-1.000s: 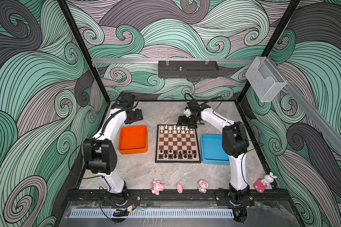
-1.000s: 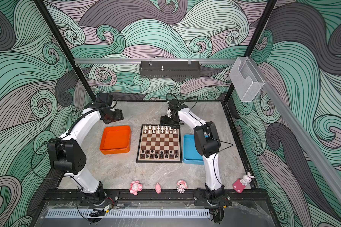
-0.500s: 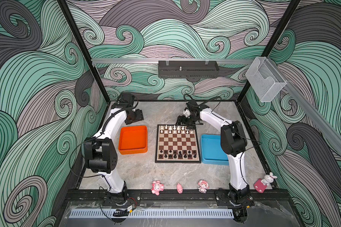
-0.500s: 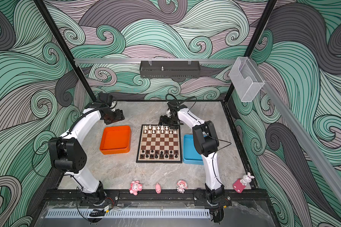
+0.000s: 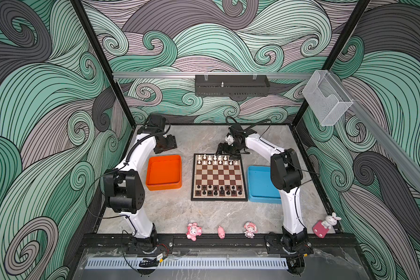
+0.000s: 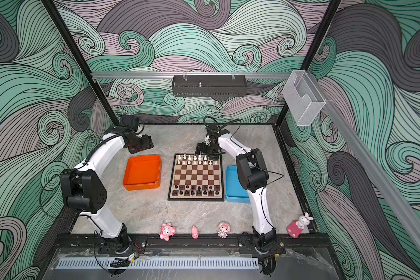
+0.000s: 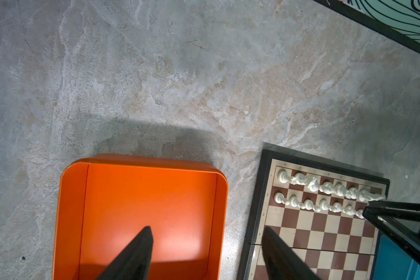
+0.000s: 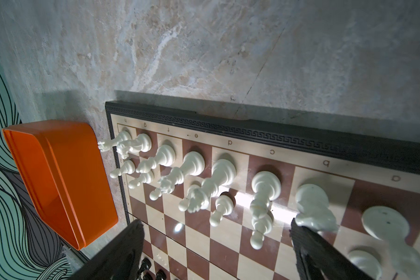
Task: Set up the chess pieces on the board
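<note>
The board lies mid-table. White chess pieces fill its two far rows and black ones its two near rows. My right gripper hovers over the board's far edge. In the right wrist view it is open and empty, with white pieces standing below. My left gripper hangs over the far edge of the orange tray. It is open, with nothing between its fingers.
An empty orange tray sits left of the board, and a blue tray sits to its right under the right arm. Pink toy figurines line the table's front edge. Bare marble lies behind the board.
My right gripper has drifted slightly to the left over the board's far edge. The left arm has not moved.
</note>
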`<state>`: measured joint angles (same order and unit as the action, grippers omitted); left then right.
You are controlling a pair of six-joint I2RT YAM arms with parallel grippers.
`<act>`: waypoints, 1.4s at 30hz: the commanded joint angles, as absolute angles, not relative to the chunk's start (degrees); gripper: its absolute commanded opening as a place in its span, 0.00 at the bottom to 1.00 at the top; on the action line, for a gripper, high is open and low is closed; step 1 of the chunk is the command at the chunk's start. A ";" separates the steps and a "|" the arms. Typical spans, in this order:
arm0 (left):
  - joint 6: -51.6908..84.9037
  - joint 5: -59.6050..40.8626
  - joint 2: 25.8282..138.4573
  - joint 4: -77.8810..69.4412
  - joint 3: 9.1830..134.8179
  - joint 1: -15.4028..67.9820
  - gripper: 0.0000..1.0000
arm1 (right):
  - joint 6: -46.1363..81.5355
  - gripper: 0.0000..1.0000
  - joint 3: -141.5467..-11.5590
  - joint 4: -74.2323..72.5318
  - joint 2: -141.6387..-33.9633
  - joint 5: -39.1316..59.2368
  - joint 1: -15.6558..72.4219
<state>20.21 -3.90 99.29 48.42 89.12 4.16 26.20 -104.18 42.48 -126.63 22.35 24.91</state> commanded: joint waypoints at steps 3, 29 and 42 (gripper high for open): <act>20.89 -5.17 100.46 49.66 90.79 3.58 0.74 | 26.50 0.94 -104.99 43.83 -123.69 21.27 25.14; 19.87 -3.56 98.94 46.56 88.90 3.19 0.79 | 20.23 0.97 -95.51 45.70 -106.24 16.00 17.72; 16.79 -10.08 87.85 28.13 77.57 -1.44 0.91 | 15.77 0.99 -81.50 40.71 -91.43 11.87 7.69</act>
